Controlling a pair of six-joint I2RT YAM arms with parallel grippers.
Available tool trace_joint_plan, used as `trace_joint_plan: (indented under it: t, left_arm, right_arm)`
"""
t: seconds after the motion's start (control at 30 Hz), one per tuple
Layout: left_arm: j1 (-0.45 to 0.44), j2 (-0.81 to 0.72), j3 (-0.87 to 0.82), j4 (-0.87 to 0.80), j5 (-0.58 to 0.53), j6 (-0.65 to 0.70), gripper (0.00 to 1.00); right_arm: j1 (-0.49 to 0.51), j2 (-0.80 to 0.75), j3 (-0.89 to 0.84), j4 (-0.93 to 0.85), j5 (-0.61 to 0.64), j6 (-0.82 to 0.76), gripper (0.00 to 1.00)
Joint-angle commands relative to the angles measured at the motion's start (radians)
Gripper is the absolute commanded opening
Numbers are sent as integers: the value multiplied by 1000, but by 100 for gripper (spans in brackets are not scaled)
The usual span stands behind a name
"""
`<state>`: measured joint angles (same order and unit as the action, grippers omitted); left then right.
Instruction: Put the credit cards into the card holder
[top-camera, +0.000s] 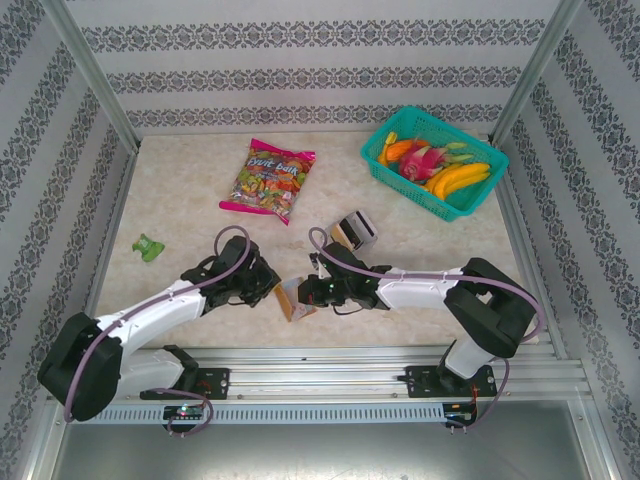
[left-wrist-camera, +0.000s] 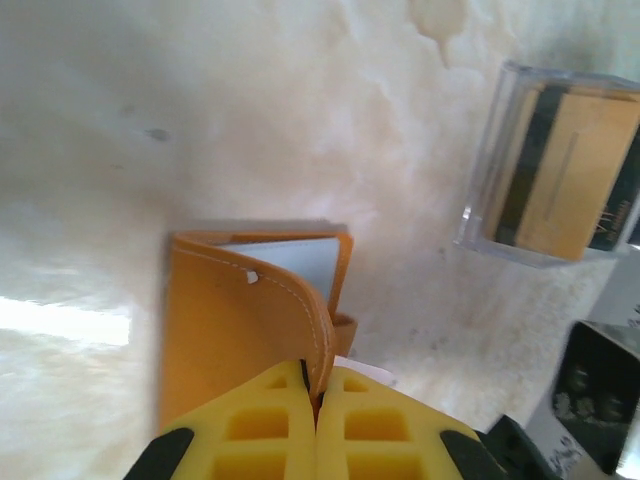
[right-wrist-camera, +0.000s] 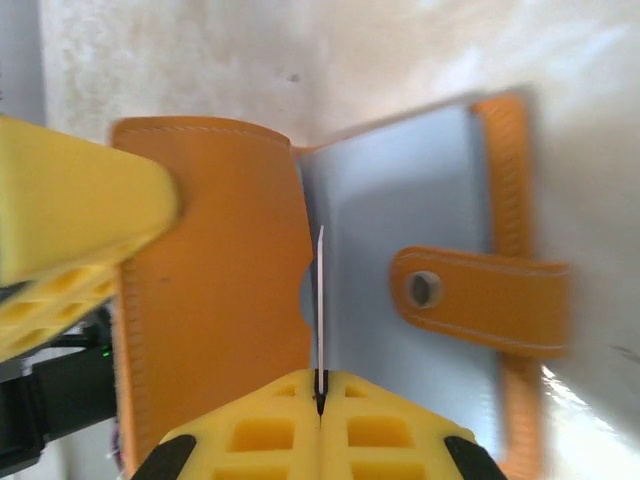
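On the table (top-camera: 180, 205), the card holder (top-camera: 293, 300) is clamped by the left claw (left-wrist-camera: 318, 400). One card (right-wrist-camera: 321, 300), pinched by the right claw (right-wrist-camera: 320, 405), is not yet pocketed.

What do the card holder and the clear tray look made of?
Card holder: probably leather or faux leather, matte orange, stitched edges, snap tab. Clear tray: rigid glossy plastic, perhaps acrylic; cards show through its walls.
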<state>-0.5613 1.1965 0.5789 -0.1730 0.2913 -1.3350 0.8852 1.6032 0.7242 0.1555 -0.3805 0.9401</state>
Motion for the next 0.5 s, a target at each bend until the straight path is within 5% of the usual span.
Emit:
trace_joint_plan:
  t: [0.0,0.2,0.47]
  left_arm:
    - [4,51,74,120,82,31,0]
    - [7,183,147,136,182,139,0]
    - [66,253,134,22,244,414,0]
  right_arm:
    - [-23,-54,-2,-67,73,-49,0]
    - [-37,-155,7,-299,272,-132,0]
    - [-92,-192,6,-455,341,-204,0]
